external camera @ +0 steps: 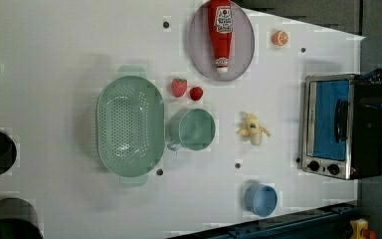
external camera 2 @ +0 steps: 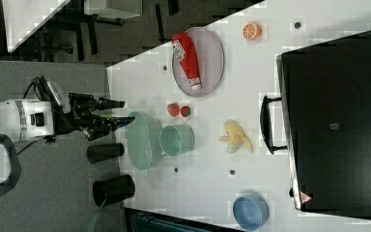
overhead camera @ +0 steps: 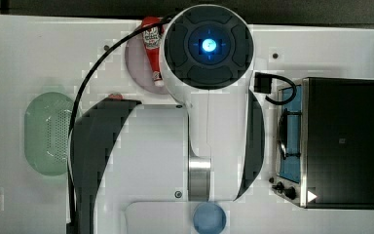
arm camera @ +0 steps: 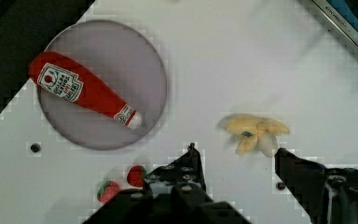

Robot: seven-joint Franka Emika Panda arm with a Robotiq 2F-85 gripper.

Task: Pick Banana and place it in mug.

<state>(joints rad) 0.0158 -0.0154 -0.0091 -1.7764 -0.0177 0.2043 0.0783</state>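
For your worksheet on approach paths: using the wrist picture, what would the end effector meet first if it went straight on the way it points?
That can't be told for sure. The banana lies ahead of the open end effector, toward one finger, but depth is unclear, so it may reach either the banana or bare table beside it.

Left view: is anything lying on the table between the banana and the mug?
No. In the left view the white table is bare between the banana and the mug; the two strawberries lie off that line.
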